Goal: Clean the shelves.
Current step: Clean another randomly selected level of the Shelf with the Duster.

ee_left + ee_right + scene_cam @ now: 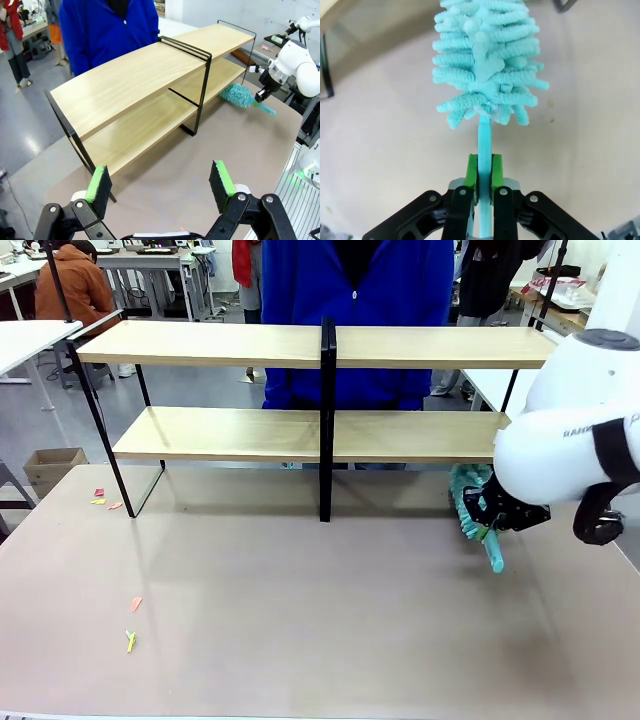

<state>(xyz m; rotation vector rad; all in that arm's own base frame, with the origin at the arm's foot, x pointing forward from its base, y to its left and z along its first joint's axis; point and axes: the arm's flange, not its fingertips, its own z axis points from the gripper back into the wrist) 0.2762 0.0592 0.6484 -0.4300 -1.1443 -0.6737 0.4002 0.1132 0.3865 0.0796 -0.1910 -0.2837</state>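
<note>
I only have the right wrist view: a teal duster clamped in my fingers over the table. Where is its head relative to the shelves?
Observer: The duster head sits beside the right end of the shelves, just below the lower board, at table level.
Operator: Is the left arm nearby?
Observer: No. The left gripper hangs open above the table, facing the shelves' other end.
Operator: Anything on the table to sweep?
Observer: Small coloured scraps lie on the table's left side, more near the rack's left leg.
</note>
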